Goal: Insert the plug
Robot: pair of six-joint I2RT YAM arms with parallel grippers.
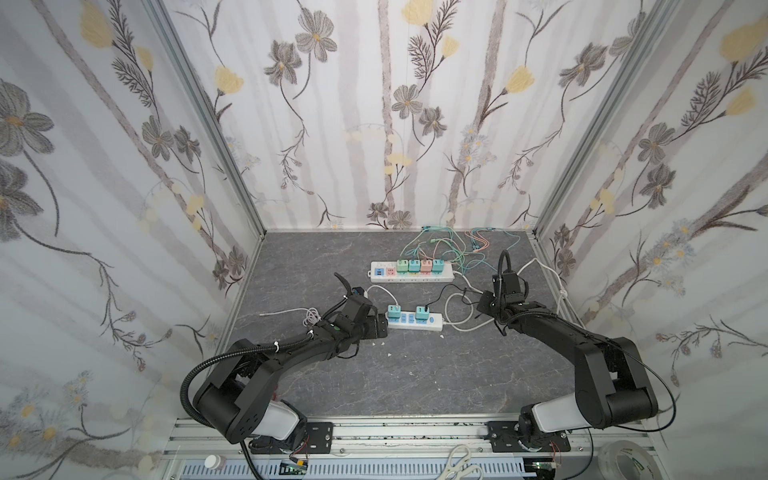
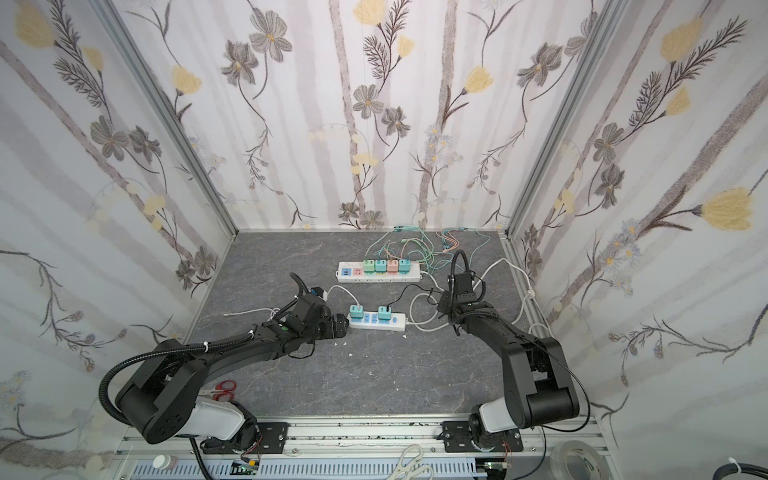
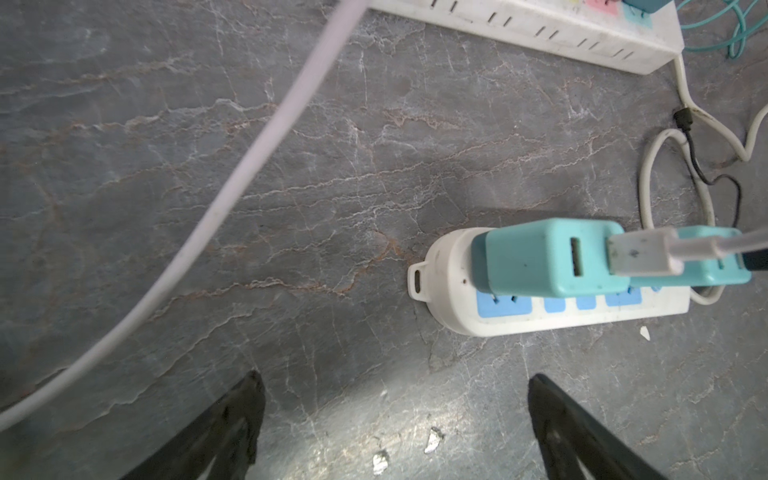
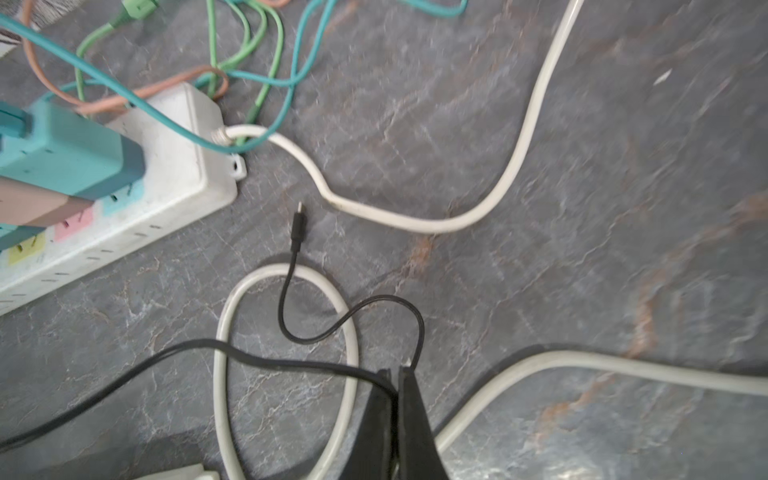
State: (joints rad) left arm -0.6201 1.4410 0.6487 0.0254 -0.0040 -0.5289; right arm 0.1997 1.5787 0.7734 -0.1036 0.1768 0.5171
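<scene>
My right gripper (image 4: 395, 372) is shut on a thin black cable (image 4: 286, 363) low over the table. The cable's small black plug (image 4: 298, 224) lies free on the table past the fingertips, beside the far strip's end. The near white power strip (image 1: 415, 323) carries two teal adapters (image 3: 552, 257). A white USB plug (image 3: 644, 255) is plugged into the nearer adapter. My left gripper (image 3: 395, 382) stands open by that strip's left end, with nothing between its fingers. Both top views show my right gripper (image 1: 483, 304) right of the strip.
A longer white power strip (image 1: 411, 272) with several coloured adapters lies farther back, with tangled green, teal and orange cables (image 1: 440, 245) behind it. Thick white cords (image 4: 415, 224) loop over the table near my right gripper. A thin white cable (image 3: 232, 187) crosses the left wrist view.
</scene>
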